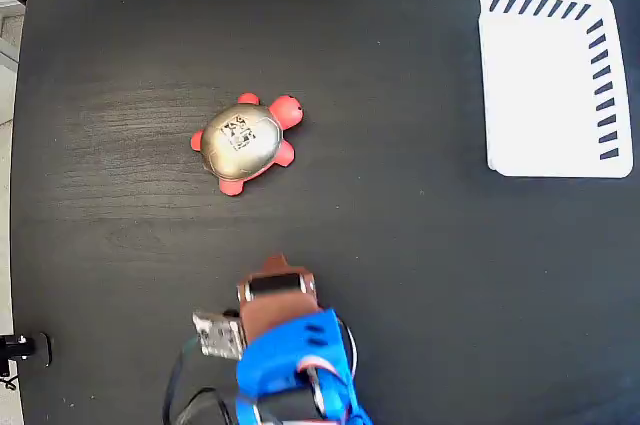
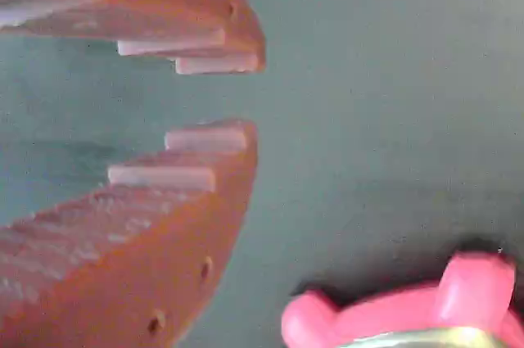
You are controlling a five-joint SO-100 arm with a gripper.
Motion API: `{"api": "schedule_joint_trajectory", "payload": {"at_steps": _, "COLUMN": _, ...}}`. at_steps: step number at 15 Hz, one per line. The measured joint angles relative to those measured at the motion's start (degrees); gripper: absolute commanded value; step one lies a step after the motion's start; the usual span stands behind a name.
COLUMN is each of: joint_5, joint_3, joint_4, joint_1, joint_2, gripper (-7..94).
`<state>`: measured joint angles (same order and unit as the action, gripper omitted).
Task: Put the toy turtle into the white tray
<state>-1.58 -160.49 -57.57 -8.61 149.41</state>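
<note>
Turtle first: in the fixed view the toy turtle (image 1: 245, 141) sits on the table (image 1: 400, 275) straight up-frame of your gripper (image 1: 277, 267), head pointing right; fingers are parted, holding nothing; the white tray (image 1: 545, 95) lies far right, well apart

Blue arm (image 1: 295, 365), toothed brown jaws, black cables (image 1: 185, 400)

Fixed view: black desk (image 1: 420, 275) fills nearly the whole frame, matte, faint wood grain visible around 9 o'clock. Its curved edge runs down the 9 o'clock side; beyond it, a pale strip of floor (image 1: 8, 195). Lighting even, soft. Wrist view: same desk surface reads grey-green, blurred.
</note>
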Motion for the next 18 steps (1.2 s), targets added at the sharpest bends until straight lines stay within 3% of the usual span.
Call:
{"api": "schedule_joint_trajectory", "payload": {"at_steps": 6, "joint_5": 2.55, "joint_3": 25.14, "joint_4": -0.35, "joint_1": 0.53, "joint_2": -23.73, "gripper": 3}}
{"api": "schedule_joint_trajectory", "payload": {"at_steps": 8, "joint_5": 7.91, "joint_3": 34.1, "joint_4": -1.76, "joint_1": 0.44, "joint_2": -28.65, "gripper": 2}}
{"api": "schedule_joint_trajectory", "payload": {"at_steps": 13, "joint_5": 20.57, "joint_3": 56.69, "joint_4": -15.91, "joint_1": 0.53, "joint_2": -44.91, "gripper": 5}}
{"api": "schedule_joint_trajectory", "payload": {"at_steps": 18, "joint_5": 24.52, "joint_3": 68.82, "joint_4": -24.26, "joint_1": 1.58, "joint_2": -55.9, "gripper": 45}}
